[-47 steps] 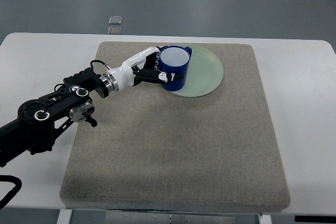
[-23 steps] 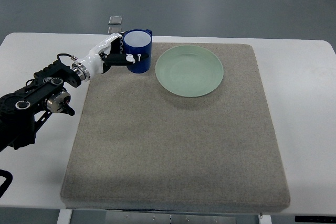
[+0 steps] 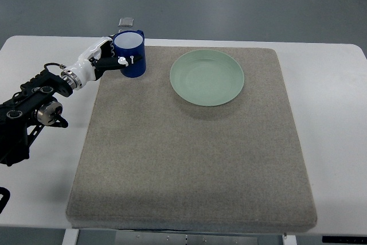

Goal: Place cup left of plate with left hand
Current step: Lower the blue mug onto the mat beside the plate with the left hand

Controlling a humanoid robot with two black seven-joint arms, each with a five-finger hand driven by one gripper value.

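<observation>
The left arm [image 3: 31, 110] is mostly black, built of blocky, angular segments with round joint housings. Two of these housings show bright metal rings or caps on their faces. A thin black cable loops out near the wrist. The wrist itself is a short silver collar with a narrow reddish band beside it. Past the collar the left hand [image 3: 106, 58] has a white shell over the back, smooth and rounded, with black inner parts between the fingers. The fingers [image 3: 127, 59] are black with small white tips or markings.
</observation>
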